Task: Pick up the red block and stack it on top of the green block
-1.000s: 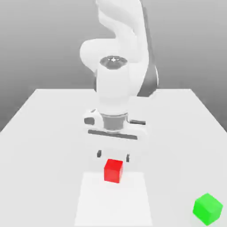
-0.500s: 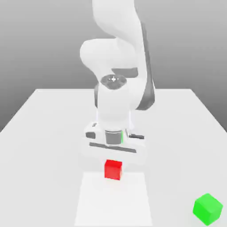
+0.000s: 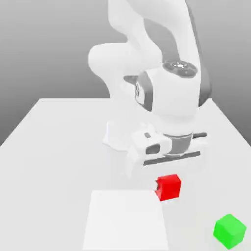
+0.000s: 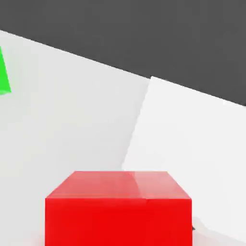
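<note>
A simulated test bench: a plain white table [image 3: 59,147] against a featureless grey backdrop, with flat, rendered surfaces.

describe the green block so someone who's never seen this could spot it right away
Start at the white table with the big white robot arm over it. In the exterior view, look to the near right corner: the green block sits there alone. It is the only green thing; the same-sized red block hangs in the gripper.
</note>
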Tool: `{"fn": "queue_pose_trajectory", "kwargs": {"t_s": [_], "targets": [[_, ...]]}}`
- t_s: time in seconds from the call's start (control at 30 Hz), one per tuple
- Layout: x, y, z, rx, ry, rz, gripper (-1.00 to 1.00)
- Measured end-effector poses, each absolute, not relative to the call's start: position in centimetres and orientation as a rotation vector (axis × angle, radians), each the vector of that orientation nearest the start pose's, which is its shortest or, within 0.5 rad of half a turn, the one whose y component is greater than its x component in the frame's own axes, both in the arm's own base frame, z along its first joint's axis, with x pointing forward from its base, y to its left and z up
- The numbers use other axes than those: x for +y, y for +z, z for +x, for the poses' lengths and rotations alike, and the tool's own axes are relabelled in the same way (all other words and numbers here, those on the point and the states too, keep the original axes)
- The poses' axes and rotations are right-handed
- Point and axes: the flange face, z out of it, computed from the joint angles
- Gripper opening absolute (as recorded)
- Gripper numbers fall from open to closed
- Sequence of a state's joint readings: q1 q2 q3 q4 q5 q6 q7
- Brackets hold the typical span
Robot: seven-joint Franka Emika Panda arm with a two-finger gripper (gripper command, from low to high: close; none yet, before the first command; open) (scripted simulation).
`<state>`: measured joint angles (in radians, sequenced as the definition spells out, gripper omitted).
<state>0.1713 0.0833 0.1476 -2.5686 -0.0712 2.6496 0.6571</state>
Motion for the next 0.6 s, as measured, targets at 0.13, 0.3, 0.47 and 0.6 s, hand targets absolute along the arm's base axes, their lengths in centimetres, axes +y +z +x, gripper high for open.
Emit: {"fn": "queue_pose_trajectory", "kwargs": {"t_s": [0.13,0.3,0.47,0.6], "targets": [[20.5,24.2,44.8,0.026,-0.006,-3.152,-1.00],[25.2,21.2,45.7,-0.256,0.001,-3.131,-1.00],[25.4,18.7,45.7,-0.265,0.001,-3.130,1.00],[25.4,18.7,45.7,-0.267,0.000,-3.130,1.00]]}}
